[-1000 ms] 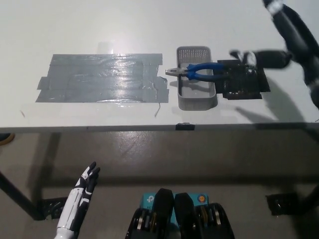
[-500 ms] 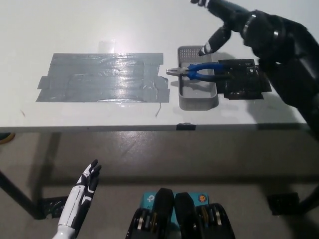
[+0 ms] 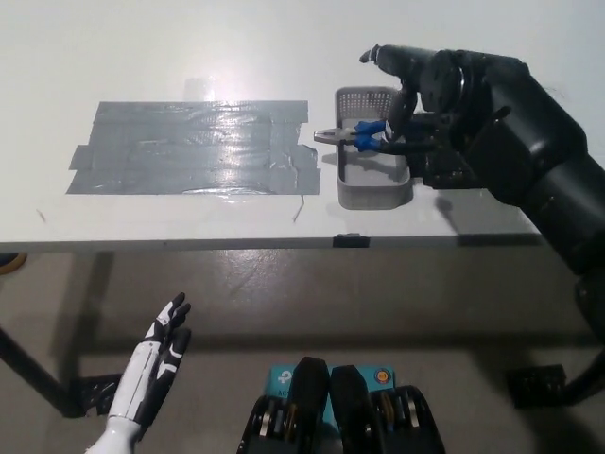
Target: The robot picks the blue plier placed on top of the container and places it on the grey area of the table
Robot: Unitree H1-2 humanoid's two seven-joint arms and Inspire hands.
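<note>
The blue-handled plier lies across the top of the grey mesh container, with its metal nose poking out over the left rim. My black right hand hovers right over the plier's handles and hides most of them. Its fingers are spread, one reaching past the container's far rim, and I see no grip on the plier. The grey taped area lies left of the container on the white table. My white left hand hangs open below the table's front edge at the lower left.
A black mat lies to the right of the container, mostly under my right arm. The table's front edge runs across the middle of the picture, with floor below it.
My right arm has swung in from the far right and come down over the container, now covering the plier's handles. The plier has not moved. The left hand has barely shifted.
</note>
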